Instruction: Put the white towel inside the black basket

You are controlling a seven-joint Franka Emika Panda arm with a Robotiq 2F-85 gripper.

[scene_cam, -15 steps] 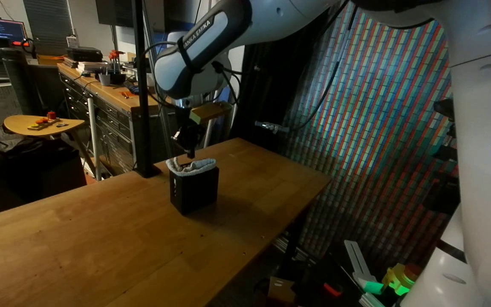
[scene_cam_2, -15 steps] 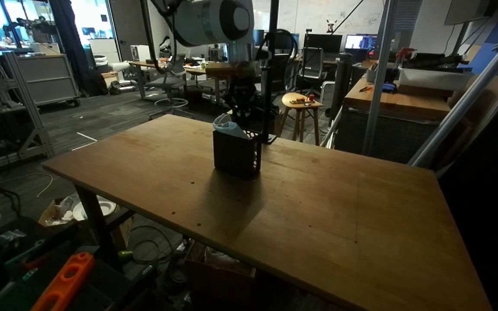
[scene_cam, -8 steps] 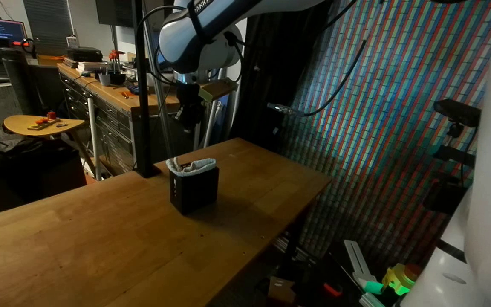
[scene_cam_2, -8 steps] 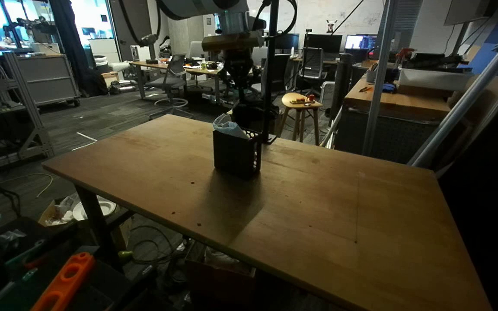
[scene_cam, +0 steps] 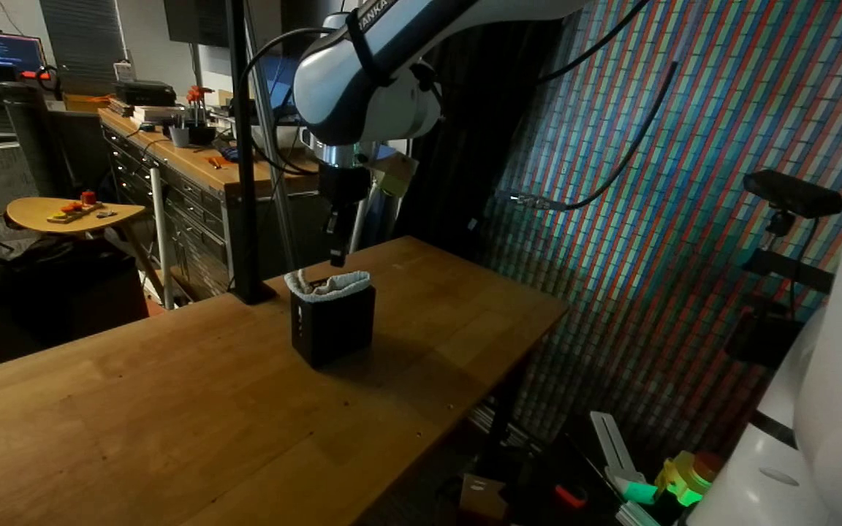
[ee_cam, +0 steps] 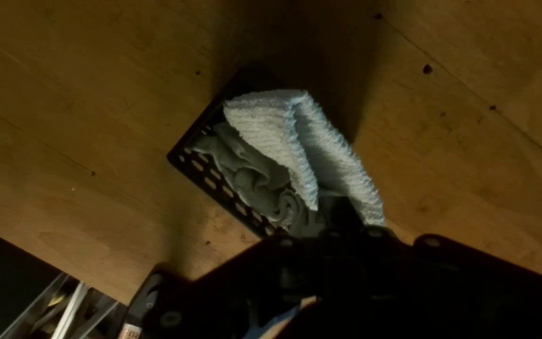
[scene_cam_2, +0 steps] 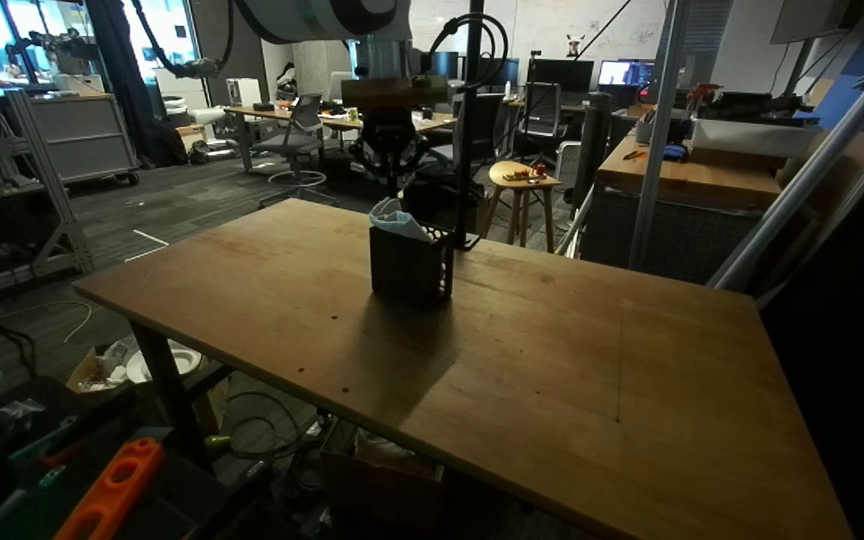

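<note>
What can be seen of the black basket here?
The black basket is boxy and looks like hard plastic, with a slotted wall showing in the wrist view and a whitish mark on a face in an exterior view. It stands upright on the wooden tabletop. The white towel is inside, partly poking out above its top.

The gripper [scene_cam: 337, 260] was black, and its angular linkage [ee_cam: 233, 263] carried round grey pin heads [ee_cam: 433, 242]. Above the gripper were a shiny silver collar [scene_cam: 339, 154] and a yellowish block [scene_cam: 395, 175]. Higher above the gripper, the smooth white arm [scene_cam: 324, 89] had rounded ends, a black panel [scene_cam: 349, 111], partly readable lettering [scene_cam: 375, 12], "ANKA", a black strap [scene_cam: 364, 50] and a looping dark cable [scene_cam: 282, 39]. Well apart from the gripper, a white lower section [scene_cam: 742, 486] wore a dark band [scene_cam: 775, 429].
</note>
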